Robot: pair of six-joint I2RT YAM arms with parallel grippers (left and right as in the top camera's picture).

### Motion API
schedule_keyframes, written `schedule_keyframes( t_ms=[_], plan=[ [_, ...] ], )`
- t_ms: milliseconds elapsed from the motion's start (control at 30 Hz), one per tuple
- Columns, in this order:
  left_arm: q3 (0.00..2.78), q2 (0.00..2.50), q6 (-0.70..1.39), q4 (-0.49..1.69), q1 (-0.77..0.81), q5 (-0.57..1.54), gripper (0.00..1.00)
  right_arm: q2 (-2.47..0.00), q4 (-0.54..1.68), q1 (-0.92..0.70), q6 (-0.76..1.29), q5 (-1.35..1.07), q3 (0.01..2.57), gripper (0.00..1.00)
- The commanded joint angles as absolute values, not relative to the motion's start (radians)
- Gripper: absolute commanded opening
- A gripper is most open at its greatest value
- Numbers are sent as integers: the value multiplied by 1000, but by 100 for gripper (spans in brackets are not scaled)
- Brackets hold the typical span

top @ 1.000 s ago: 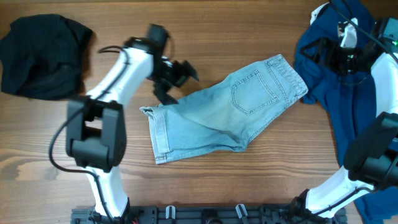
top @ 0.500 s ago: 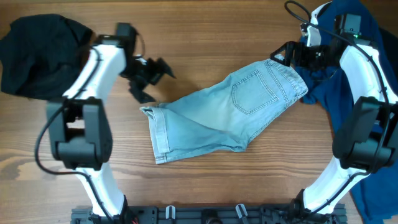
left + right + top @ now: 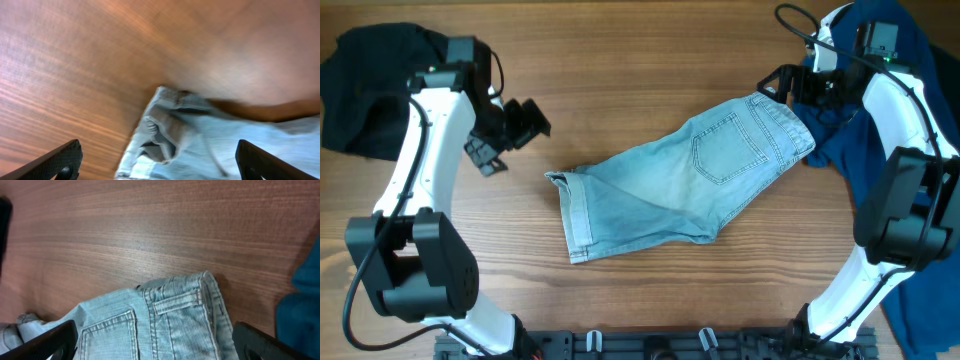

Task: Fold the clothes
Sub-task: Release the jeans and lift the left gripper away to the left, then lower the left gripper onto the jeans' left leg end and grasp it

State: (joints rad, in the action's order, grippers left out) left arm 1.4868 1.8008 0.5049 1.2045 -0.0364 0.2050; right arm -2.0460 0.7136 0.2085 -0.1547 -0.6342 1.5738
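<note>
Looking down, you see the pale-blue denim shorts (image 3: 680, 180) flat on the table (image 3: 650, 60), the left gripper (image 3: 513, 142) spread empty apart from their hem, the right gripper (image 3: 778, 90) spread empty beside their waistband, and the dark-blue garment (image 3: 845, 150) cut off at the frame edge.

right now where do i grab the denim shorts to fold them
I'd grip the denim shorts at the far corner of the waistband, coming from the far side, where the open right gripper hovers. That thick stitched edge lies on bare table there; the dark-blue garment crowds its near end.
</note>
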Motion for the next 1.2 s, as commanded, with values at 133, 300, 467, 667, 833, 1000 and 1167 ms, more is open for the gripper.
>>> schedule_keyframes(
  t_ms=[133, 300, 467, 667, 833, 1000, 1167],
  plan=[
    [1311, 1803, 482, 1115, -31, 304, 100, -2128, 666, 211, -190, -667, 1591, 100],
    [1308, 1803, 502, 1077, 14, 332, 100, -2202, 670, 210, -179, -708, 1591, 100],
    [1308, 1803, 532, 1039, 76, 332, 100, -2210, 677, 211, -173, -713, 1591, 96],
    [1308, 1803, 535, 1050, 99, 333, 100, -2218, 678, 210, -180, -732, 1591, 92],
    [1308, 1803, 551, 1049, 137, 333, 100, -2218, 629, 210, -128, -750, 1591, 55],
    [1308, 1803, 566, 1048, 157, 333, 100, -2218, 624, 210, -128, -764, 1591, 33],
    [1300, 1813, 593, 1112, 155, 332, 100, -2218, 624, 210, -128, -764, 1591, 43]
  ],
)
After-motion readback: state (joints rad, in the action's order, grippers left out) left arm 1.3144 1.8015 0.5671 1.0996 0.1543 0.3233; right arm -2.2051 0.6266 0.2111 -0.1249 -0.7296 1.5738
